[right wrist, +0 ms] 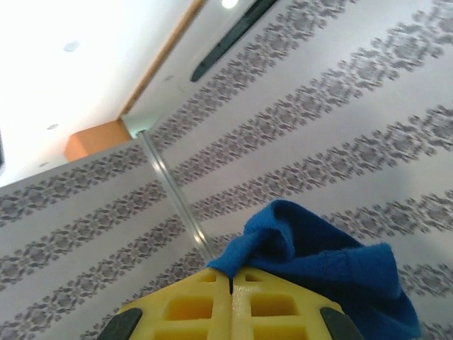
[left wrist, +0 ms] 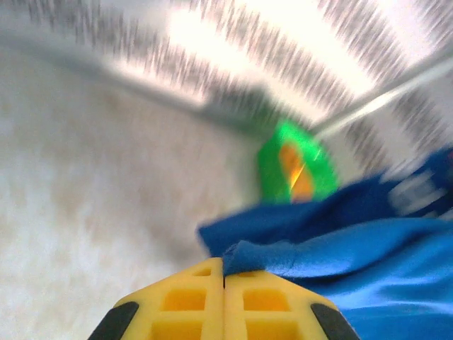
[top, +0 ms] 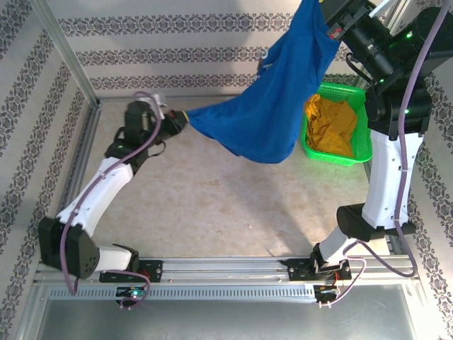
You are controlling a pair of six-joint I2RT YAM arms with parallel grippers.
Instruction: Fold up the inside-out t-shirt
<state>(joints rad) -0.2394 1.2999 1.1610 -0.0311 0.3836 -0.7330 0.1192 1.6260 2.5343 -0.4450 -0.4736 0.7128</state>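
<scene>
The royal-blue inside-out t-shirt [top: 279,99] hangs in the air above the table, stretched between both arms. My left gripper [top: 182,117] is shut on a corner of it at the left, well above the table. In the left wrist view the yellow fingers [left wrist: 185,301] meet with blue cloth [left wrist: 340,248] pinched at their tips. My right gripper [top: 327,15] is raised high at the top right, shut on another edge of the shirt. The right wrist view has its yellow fingers [right wrist: 191,308] closed on a bunched fold of blue cloth [right wrist: 322,258] against the patterned wall.
A green basket [top: 361,138] stands at the right rear of the table with a mustard-yellow garment [top: 331,126] in it, partly behind the hanging shirt. Patterned walls and a metal frame post [top: 71,57] bound the table. Bare beige tabletop [top: 212,205] lies below the shirt.
</scene>
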